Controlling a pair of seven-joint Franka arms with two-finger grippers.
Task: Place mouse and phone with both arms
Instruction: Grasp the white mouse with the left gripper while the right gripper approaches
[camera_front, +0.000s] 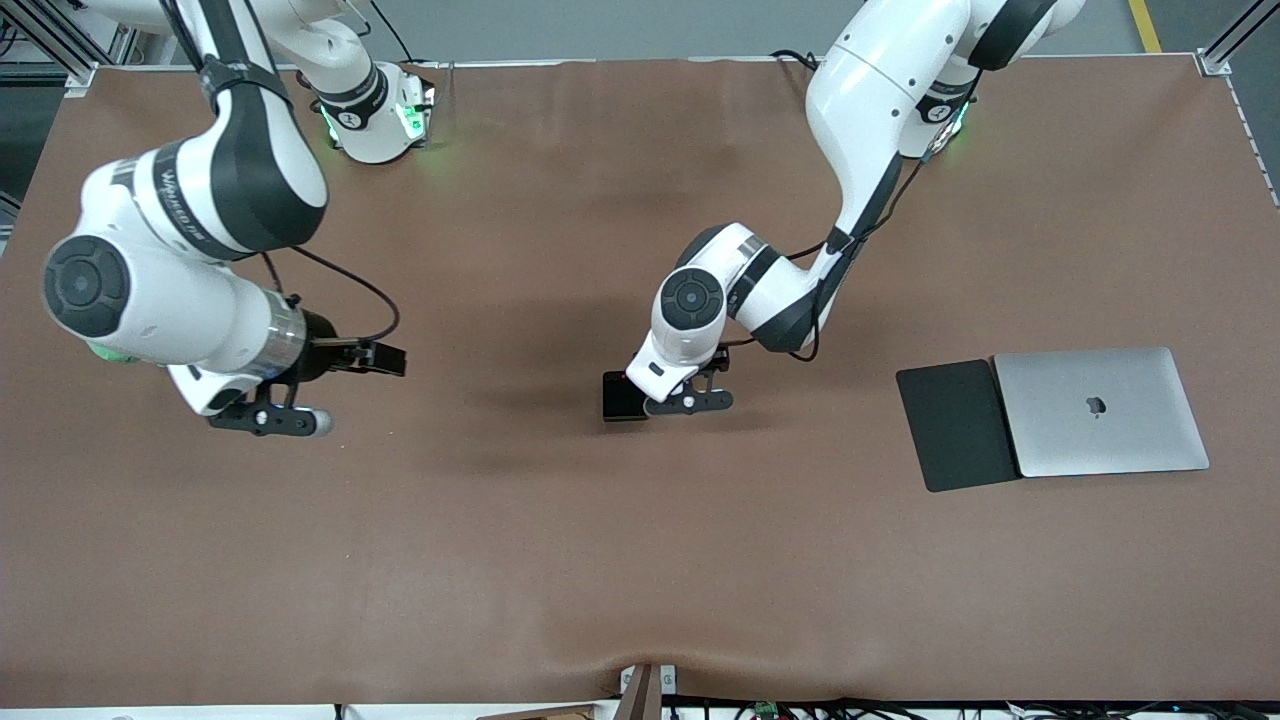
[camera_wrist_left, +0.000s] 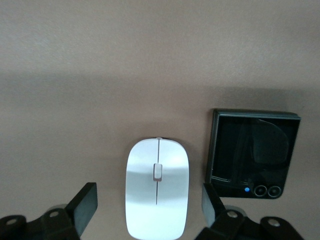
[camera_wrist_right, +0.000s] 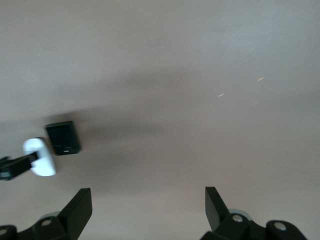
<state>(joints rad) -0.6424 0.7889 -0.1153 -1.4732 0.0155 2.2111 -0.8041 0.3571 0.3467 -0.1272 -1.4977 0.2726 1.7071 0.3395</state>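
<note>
The white mouse (camera_wrist_left: 157, 187) lies on the brown table, beside the black phone (camera_wrist_left: 254, 153). My left gripper (camera_wrist_left: 149, 202) is open, low over the mouse, with one finger on each side of it and a gap on both sides. In the front view the left gripper (camera_front: 690, 400) hides the mouse, and the phone (camera_front: 622, 396) shows beside it at the table's middle. My right gripper (camera_front: 268, 420) is open and empty over bare table toward the right arm's end. The right wrist view shows the right gripper (camera_wrist_right: 147, 205) open, with the phone (camera_wrist_right: 63, 137) and mouse (camera_wrist_right: 40, 157) farther off.
A closed silver laptop (camera_front: 1100, 410) lies toward the left arm's end of the table. A dark-grey mouse pad (camera_front: 955, 425) lies against it on the side toward the table's middle. A bit of green (camera_front: 108, 352) shows under the right arm's elbow.
</note>
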